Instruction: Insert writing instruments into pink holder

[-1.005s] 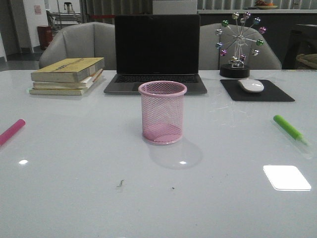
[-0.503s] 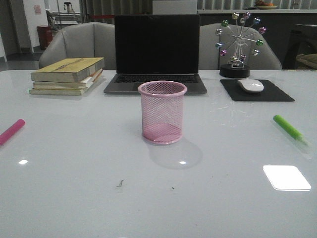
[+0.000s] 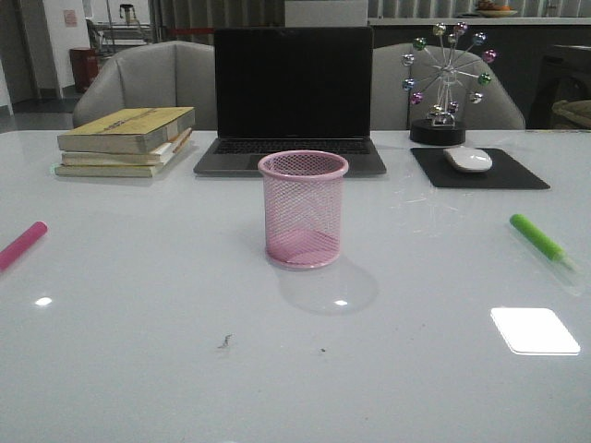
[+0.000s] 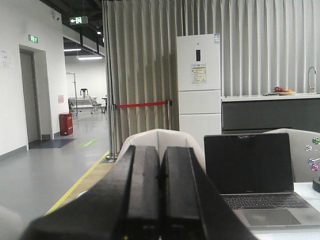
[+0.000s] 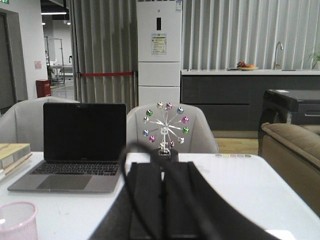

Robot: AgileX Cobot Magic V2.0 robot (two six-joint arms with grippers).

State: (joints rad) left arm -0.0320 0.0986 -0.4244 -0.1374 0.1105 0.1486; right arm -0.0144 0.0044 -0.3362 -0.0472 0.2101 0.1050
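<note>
Nothing inserted yet: pink holder [image 3: 303, 209] empty, pink marker [image 3: 22, 245] and green marker [image 3: 537, 237] flat on table [image 3: 166, 360], left gripper [image 4: 160, 200] and right gripper [image 5: 161, 210] closed, holding nothing.

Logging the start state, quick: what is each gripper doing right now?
Left gripper: shut, holding nothing.
Right gripper: shut, holding nothing.

The front view is dim and greyish, lit from overhead: a bright rectangular glare patch lies on the glossy bench [image 3: 138, 369] at four o'clock, with one small highlight nearer the middle and another near the left edge. The cup [image 3: 303, 209] casts a soft shadow toward five o'clock. In both wrist views the dark fingers [image 4: 142, 200] loom blurred; backgrounds stay sharp.
</note>
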